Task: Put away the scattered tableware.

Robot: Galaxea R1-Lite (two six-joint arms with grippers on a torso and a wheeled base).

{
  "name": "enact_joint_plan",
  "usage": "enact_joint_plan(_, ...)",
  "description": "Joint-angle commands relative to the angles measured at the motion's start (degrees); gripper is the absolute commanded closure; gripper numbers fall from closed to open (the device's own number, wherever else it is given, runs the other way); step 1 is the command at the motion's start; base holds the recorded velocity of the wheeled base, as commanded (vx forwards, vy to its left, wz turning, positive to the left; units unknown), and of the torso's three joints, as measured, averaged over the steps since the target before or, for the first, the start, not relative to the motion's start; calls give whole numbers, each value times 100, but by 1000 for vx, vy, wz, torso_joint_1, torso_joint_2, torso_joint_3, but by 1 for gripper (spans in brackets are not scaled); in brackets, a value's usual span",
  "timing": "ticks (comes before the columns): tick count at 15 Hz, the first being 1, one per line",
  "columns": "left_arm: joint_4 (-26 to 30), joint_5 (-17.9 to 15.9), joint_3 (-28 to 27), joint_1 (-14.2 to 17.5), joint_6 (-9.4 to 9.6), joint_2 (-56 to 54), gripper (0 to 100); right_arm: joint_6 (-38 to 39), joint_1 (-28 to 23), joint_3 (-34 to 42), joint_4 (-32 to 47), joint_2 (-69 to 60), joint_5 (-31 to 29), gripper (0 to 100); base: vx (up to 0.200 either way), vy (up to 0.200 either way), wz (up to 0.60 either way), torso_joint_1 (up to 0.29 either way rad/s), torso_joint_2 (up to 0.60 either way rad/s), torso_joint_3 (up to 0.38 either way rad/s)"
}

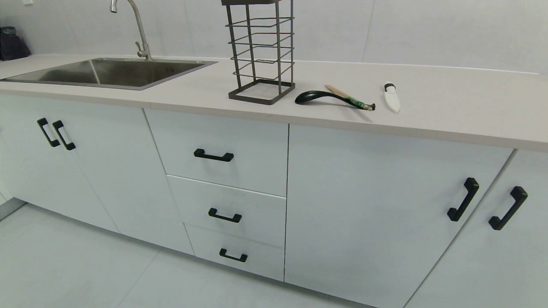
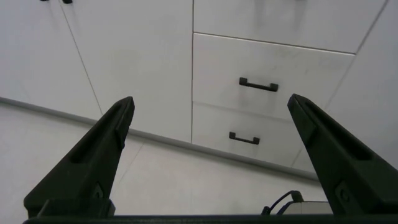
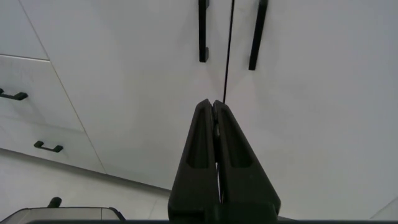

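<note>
Closest to my left wrist camera, the left gripper hangs with its two black fingers spread wide and nothing between them. It faces the lower drawers of the white cabinet, low over the pale floor. On the right wrist camera, the right gripper has its fingers pressed flat together, holding nothing. It faces a pair of cabinet doors with vertical black handles.

From the head camera I see the tableware lying on the light countertop, near its front edge. A black spoon lies with its bowl just beside the base of a dark wire rack, on the rack's right. A wooden stick with a green patterned end lies slantwise against the spoon's handle, and their ends meet on the right. I cannot tell whether it is one piece or a pair. Farther right, apart from both, lies a white utensil with a black band. The rack stands upright, with the steel sink and faucet to its left.
</note>
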Motion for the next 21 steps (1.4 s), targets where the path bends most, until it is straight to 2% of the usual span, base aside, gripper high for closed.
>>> enact_joint_plan(1, 1, 0, 0, 0, 23, 0, 0, -1, 1, 1, -3, 15, 2, 100, 200, 0, 0, 7, 7, 7)
enact_joint_plan(3, 1, -26, 0, 0, 67, 0, 0, -1, 1, 1, -3, 15, -7, 100, 200, 0, 0, -7, -2, 12)
enact_joint_plan(9, 1, -53, 0, 0, 93, 0, 0, -10, 1, 1, -3, 7, -7, 100, 0, 0, 0, 0, 0, 0)
enact_joint_plan(11, 1, -70, 0, 0, 163, 0, 0, -10, 1, 1, -3, 15, -7, 100, 0, 0, 0, 0, 0, 0)
enact_joint_plan(15, 1, -88, 0, 0, 137, 0, 0, -10, 1, 1, -3, 15, -7, 100, 0, 0, 0, 0, 0, 0)
enact_joint_plan(16, -61, -158, 0, 9, 146, 0, 0, -10, 1, 1, -3, 7, -7, 100, 0, 0, 0, 0, 0, 0)
enact_joint_plan(17, -500, -202, -185, 9, 110, 0, 0, -10, 1, 1, -3, 15, -7, 100, 0, 0, 0, 0, 0, 0)
enact_joint_plan(18, -975, -334, -650, 44, 67, 97, 0, -10, 1, 1, -3, 15, -7, 100, 0, 0, 0, 0, 0, 0)
enact_joint_plan(19, -1019, -650, -1055, 193, 137, 431, 0, -10, 1, 1, -3, 15, -7, 100, 0, 0, 0, 0, 0, 0)
enact_joint_plan(20, -992, -852, -1081, 299, 260, 536, 0, -10, 1, 1, -3, 7, -7, 100, 0, 0, 0, 0, 0, 0)
enact_joint_plan(21, -984, -914, -1063, 290, 269, 624, 0, -10, 1, 1, -3, 15, -7, 100, 0, 0, 0, 0, 0, 0)
